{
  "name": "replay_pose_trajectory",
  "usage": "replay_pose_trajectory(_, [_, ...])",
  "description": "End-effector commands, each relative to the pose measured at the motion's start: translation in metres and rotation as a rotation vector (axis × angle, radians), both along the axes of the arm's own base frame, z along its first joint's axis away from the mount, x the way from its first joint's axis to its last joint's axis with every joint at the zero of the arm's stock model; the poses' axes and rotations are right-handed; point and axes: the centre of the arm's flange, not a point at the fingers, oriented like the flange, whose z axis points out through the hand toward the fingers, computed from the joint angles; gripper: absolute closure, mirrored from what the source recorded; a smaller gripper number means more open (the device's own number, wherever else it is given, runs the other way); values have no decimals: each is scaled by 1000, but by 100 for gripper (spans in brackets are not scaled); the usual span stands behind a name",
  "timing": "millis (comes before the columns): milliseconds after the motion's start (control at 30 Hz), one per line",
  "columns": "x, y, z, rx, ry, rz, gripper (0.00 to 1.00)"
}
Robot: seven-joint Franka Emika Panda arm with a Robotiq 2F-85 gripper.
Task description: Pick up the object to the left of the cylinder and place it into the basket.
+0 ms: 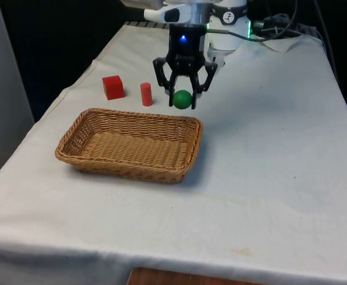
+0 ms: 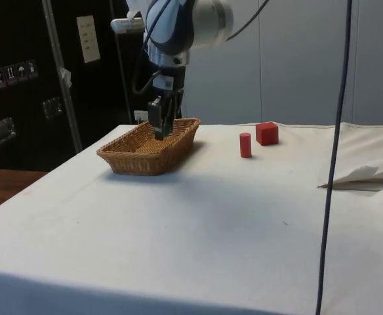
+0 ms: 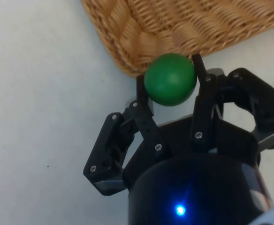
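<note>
My gripper (image 1: 182,100) is shut on a green ball (image 1: 182,99), with one black finger on each side of it (image 3: 170,78). The ball hangs at the far corner of the wicker basket (image 1: 132,167), on the front view's right, just over the rim (image 3: 127,51). A short red cylinder (image 1: 146,94) stands upright on the cloth beyond the basket. A red cube (image 1: 113,86) sits further to the front view's left of it. In the side view the gripper (image 2: 159,131) hangs over the basket (image 2: 136,161), and the cylinder (image 2: 245,145) and cube (image 2: 266,133) lie apart from it.
The basket holds nothing. White cloth spreads open on the front view's right and towards the near edge. A black cable (image 2: 332,164) hangs down in the side view, and crumpled cloth (image 2: 365,176) lies near it.
</note>
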Motion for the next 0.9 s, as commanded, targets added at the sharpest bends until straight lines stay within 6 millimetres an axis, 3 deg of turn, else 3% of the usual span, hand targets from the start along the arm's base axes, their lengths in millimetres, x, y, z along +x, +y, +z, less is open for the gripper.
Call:
replay_pose_trajectory(0, [4, -3, 1, -2, 1, 3, 100])
replay_pose_trajectory(867, [42, -23, -5, -111, -27, 10, 100])
